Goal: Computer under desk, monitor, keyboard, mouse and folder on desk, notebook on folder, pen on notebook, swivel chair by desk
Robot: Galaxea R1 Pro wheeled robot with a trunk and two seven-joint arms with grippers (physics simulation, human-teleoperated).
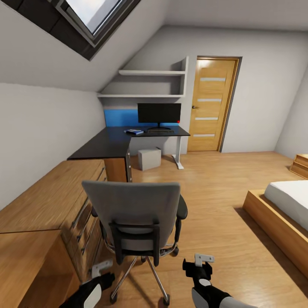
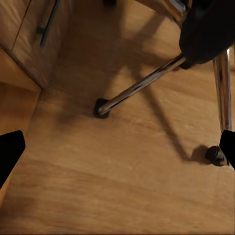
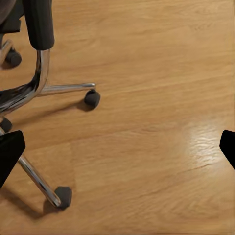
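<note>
Wooden floor (image 1: 222, 179) covers the bedroom, and the swivel chair (image 1: 134, 214) stands just in front of me, its grey back turned to me, beside the wooden drawers (image 1: 83, 214). At about 12 o'clock, far away, the desk (image 1: 111, 141) carries the monitor (image 1: 159, 114), with the keyboard (image 1: 160, 131) in front of it and the folder (image 1: 135, 131) at the keyboard's 9 o'clock. A grey box (image 1: 149, 158) sits under the desk. My left gripper (image 1: 102, 268) and my right gripper (image 1: 204, 259) hang low behind the chair, both spread apart and grasping nothing.
</note>
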